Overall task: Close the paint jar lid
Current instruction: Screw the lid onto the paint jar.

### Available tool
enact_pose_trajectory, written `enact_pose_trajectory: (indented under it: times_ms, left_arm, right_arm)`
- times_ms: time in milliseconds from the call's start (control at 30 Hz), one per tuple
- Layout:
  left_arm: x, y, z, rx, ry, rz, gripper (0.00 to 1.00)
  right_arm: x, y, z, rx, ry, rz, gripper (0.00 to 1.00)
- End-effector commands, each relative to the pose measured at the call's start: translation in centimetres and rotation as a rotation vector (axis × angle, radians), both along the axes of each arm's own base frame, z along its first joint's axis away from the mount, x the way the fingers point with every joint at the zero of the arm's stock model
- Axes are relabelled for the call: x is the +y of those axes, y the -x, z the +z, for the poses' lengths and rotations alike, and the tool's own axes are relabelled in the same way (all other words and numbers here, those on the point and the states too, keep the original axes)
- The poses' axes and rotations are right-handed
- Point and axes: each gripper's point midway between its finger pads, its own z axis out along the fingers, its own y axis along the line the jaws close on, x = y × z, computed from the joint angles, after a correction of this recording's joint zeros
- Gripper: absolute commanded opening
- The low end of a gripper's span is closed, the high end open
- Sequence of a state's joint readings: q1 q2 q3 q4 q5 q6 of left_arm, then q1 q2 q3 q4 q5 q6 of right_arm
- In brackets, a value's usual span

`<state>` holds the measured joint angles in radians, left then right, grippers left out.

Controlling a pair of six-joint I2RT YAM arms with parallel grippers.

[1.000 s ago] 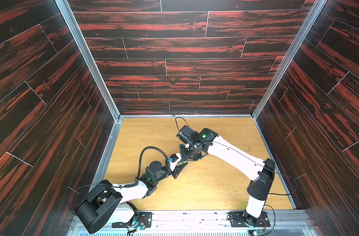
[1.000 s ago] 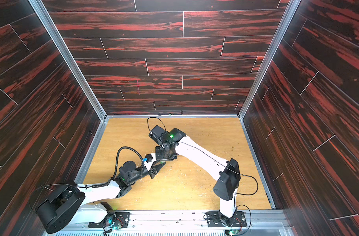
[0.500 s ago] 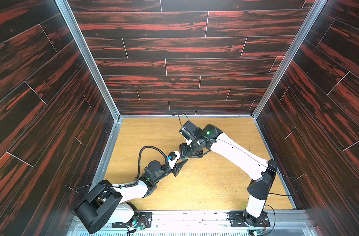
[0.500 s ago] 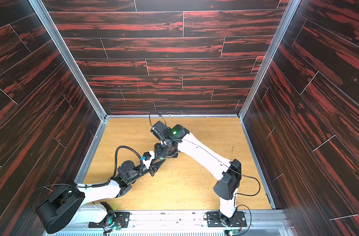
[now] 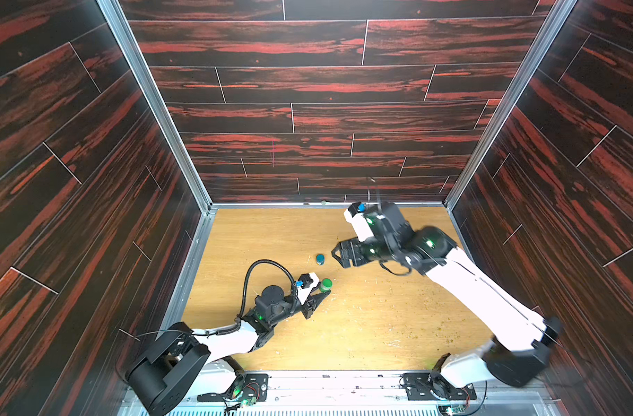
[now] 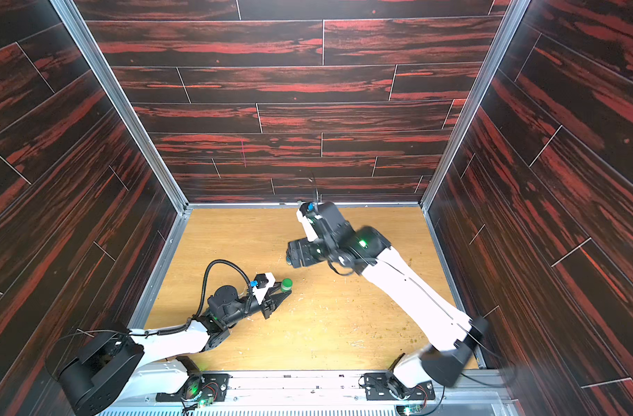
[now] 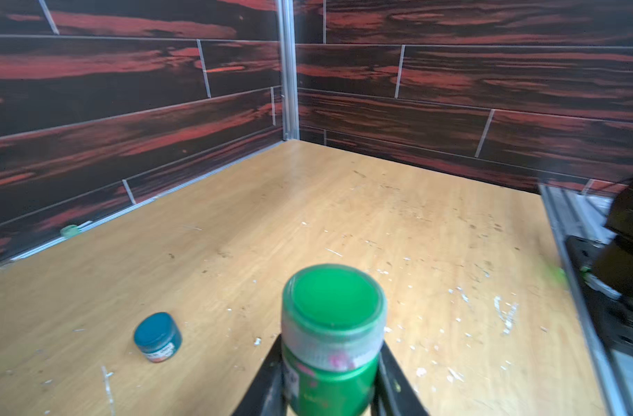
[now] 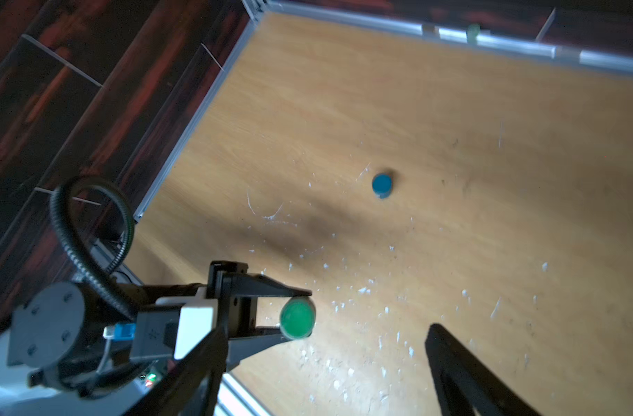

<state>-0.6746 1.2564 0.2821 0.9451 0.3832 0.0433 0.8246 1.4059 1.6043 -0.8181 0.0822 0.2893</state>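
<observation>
Presently, a small blue jar stands apart on the paint-flecked table. Nearby the left gripper clamps the upright green paint jar, its lid apparently seated; the right gripper hangs spread, holding nothing.

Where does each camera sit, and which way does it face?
Top views: high in front, looking down on the table; left arm and right arm show.
Left wrist: behind the left hand, facing the far right corner; its fingers show.
Right wrist: aloft, looking down; its open fingers show.
Both wrist views share the green jar and blue jar.
</observation>
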Motion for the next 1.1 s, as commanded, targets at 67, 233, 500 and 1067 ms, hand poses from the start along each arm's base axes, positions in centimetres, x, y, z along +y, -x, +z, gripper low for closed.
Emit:
enact_pose_trajectory:
  times_ms: [67,233,500,1067]
  left_arm:
    - [0.0,1.8,0.2,0.014,-0.001,-0.071,0.27]
    - [0.2,2.5,0.1,0.02,-0.009,-0.092,0.27]
    - [0.1,3.2,-0.1,0.033,-0.021,-0.13,0.27]
    - [0.1,4.0,-0.2,0.034,-0.046,-0.176,0.27]
  right_arm:
    - [1.0,-0.8,2.5,-0.38,0.019,0.204,0.9]
    - [1.7,0.3,0.9,-0.324,0.026,0.358,0.89]
    - [3.5,1.6,-1.3,-0.245,-0.021,0.515,0.89]
    - [4.1,4.0,-8.4,-0.069,0.025,0.708,0.71]
